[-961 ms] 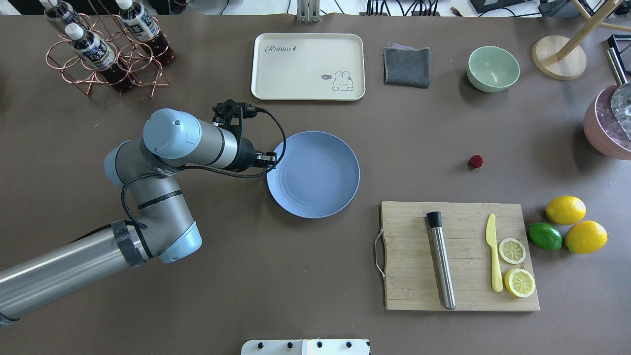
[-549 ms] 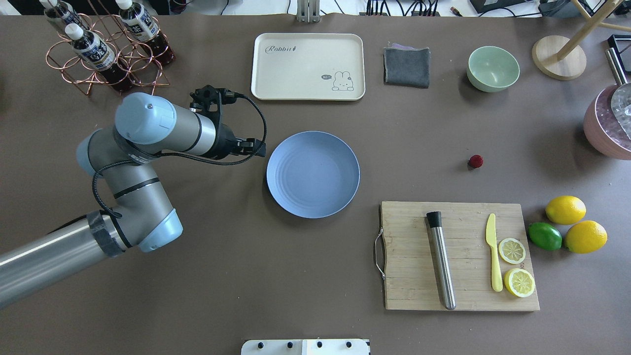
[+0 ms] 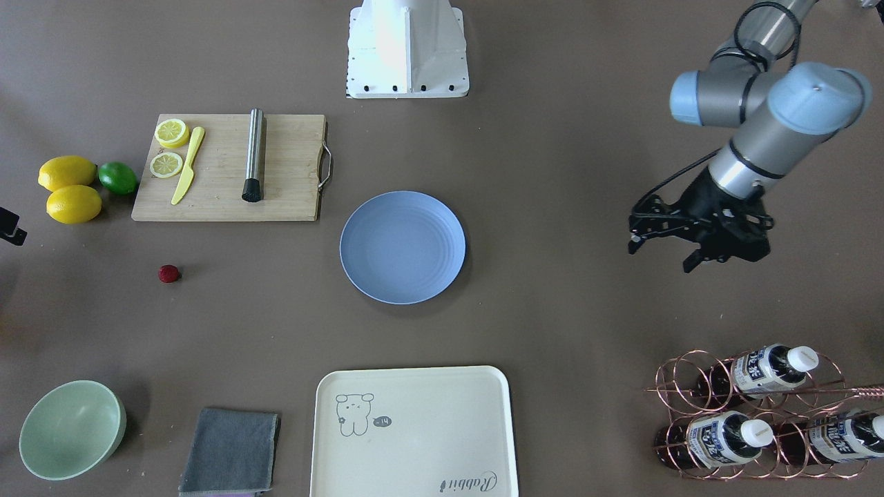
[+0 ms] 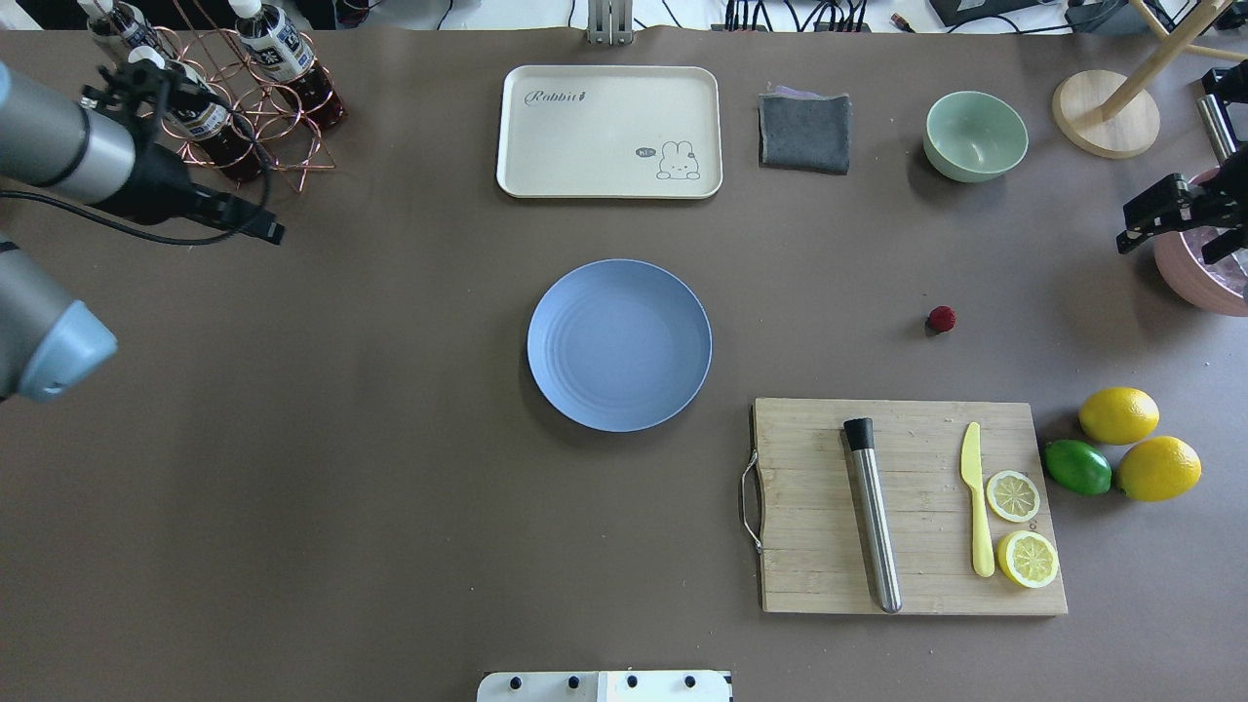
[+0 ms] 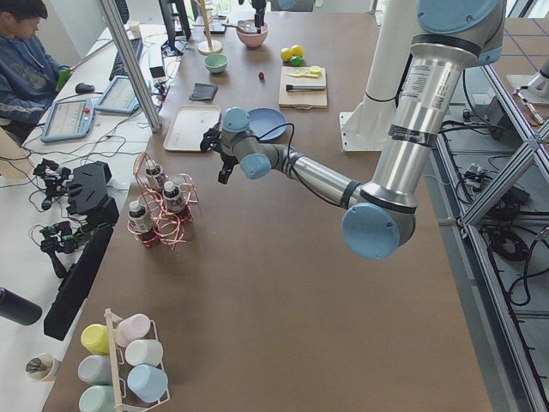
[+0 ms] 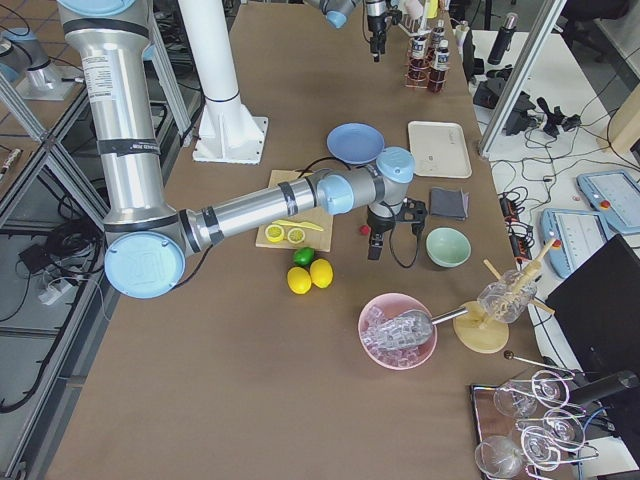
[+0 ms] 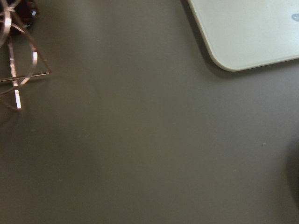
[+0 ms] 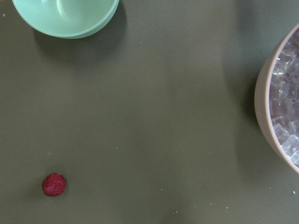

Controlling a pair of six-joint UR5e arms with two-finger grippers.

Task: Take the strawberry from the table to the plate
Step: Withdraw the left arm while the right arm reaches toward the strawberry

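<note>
The bench (image 4: 390,487) carries a bare plate (image 4: 619,344). The left gripper (image 3: 660,255) hangs far off, fingers apart. The right gripper (image 4: 1170,246), fingers apart too, is at the approach step, I judge; next it must come down over the strawberry (image 4: 941,319), lying at 3 o'clock of the plate.

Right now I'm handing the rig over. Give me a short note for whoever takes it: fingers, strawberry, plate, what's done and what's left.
Left gripper: fingers look open, empty, near the bottle rack, well away from the plate.
Right gripper: fingers look open, empty, at the table's right end by the pink ice bowl, not over the strawberry.
Strawberry: on the table between the green bowl and the cutting board, not gripped.
Plate: mid-table, empty.
Done: nothing yet.
Left: grasp the strawberry (the right gripper looks nearer), carry it to the plate, release.
</note>
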